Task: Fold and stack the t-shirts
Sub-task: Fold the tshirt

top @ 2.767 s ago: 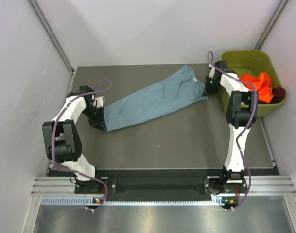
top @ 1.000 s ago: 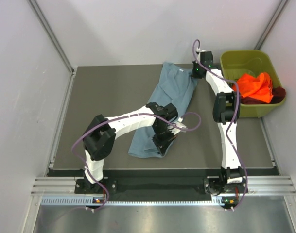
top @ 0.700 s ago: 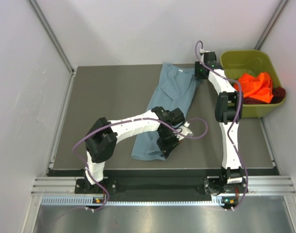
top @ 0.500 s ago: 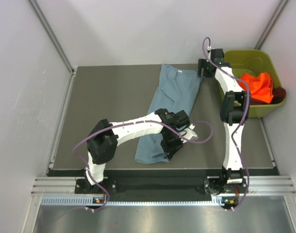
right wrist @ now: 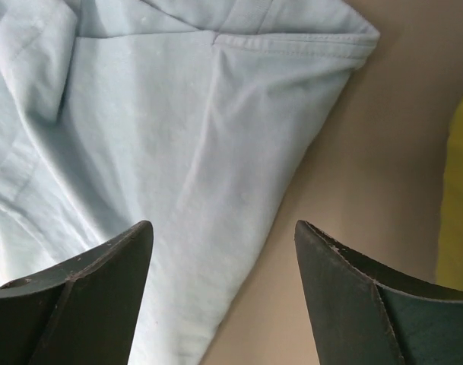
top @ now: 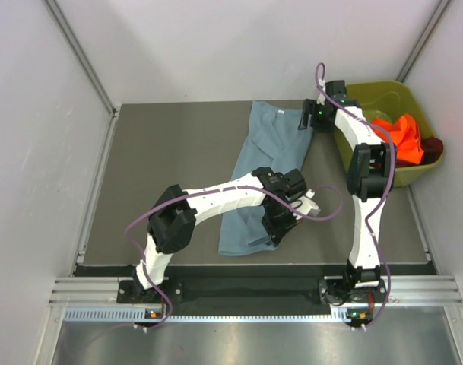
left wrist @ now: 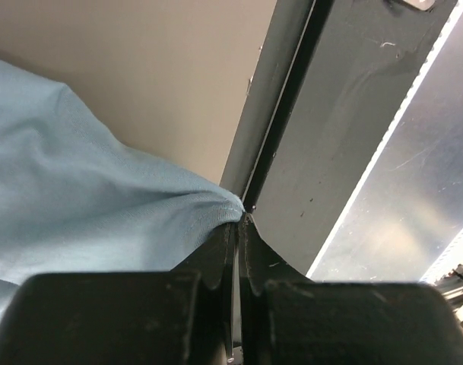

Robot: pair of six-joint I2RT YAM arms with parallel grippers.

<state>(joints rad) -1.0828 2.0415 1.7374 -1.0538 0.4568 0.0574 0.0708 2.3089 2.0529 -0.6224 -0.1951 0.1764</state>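
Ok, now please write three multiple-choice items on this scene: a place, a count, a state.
1. Where is the orange t-shirt? A in the olive-green bin; B on the floor; C on a shelf.
2. How many t-shirts lie outside the bin? A none; B one; C three.
3. The right gripper has its jaws: A shut on cloth; B shut on the bin; C open.
A: orange cloth sits inside the bin's walls. B: only the blue-grey t-shirt lies on the table. C: a wide gap shows between them.
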